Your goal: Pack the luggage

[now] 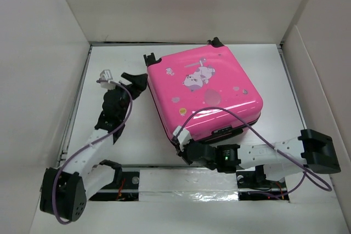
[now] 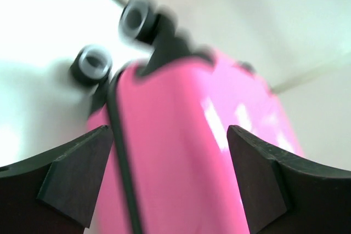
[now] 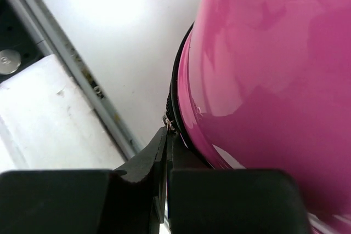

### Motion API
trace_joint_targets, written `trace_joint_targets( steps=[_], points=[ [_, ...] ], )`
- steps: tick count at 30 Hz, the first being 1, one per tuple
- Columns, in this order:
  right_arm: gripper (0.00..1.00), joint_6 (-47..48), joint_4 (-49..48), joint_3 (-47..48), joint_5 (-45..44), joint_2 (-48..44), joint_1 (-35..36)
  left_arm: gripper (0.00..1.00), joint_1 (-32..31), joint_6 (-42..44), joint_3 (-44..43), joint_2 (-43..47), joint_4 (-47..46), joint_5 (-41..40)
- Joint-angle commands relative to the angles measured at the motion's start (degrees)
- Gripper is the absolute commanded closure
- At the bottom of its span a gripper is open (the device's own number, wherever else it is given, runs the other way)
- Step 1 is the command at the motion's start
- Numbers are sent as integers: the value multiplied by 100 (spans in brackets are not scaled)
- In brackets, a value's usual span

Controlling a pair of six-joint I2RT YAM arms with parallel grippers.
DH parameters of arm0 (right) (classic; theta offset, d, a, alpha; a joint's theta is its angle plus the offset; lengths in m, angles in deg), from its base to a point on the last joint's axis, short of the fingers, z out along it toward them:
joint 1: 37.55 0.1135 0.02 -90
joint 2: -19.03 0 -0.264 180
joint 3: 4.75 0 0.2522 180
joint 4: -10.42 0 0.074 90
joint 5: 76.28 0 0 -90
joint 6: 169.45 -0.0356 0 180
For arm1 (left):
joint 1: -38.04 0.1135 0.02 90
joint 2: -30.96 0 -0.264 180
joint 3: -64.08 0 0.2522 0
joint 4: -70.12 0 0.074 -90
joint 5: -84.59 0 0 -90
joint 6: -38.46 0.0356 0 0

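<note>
The hot-pink luggage (image 1: 204, 92) lies flat and closed on the white table, cartoon print facing up and black wheels (image 1: 150, 58) at its far-left corner. My left gripper (image 1: 137, 84) is open beside the luggage's left side. In the left wrist view its fingers (image 2: 77, 173) frame the pink shell (image 2: 175, 152) and the zipper seam, below the wheels (image 2: 137, 17). My right gripper (image 1: 181, 147) is at the near-left corner. In the right wrist view it (image 3: 167, 135) is shut on the small metal zipper pull (image 3: 169, 124) at the black zipper line, against the shell (image 3: 263, 69).
White walls (image 1: 49, 36) box in the table on three sides. A metal rail (image 3: 82, 75) and a shiny white strip (image 1: 186, 182) run along the near edge between the arm bases. Purple cables (image 1: 241, 119) loop over both arms, one crossing the luggage's near edge.
</note>
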Motion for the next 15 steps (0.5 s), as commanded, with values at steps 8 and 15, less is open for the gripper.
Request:
trace_joint_targets(
  steps=[8, 15],
  points=[
    [100, -247, -1046, -54, 763, -419, 281, 13, 741, -281, -2912, -3255, -86, 1653],
    [100, -265, -1011, -64, 790, -419, 281, 15, 811, -307, -3740, -4181, 2, 1839]
  ],
)
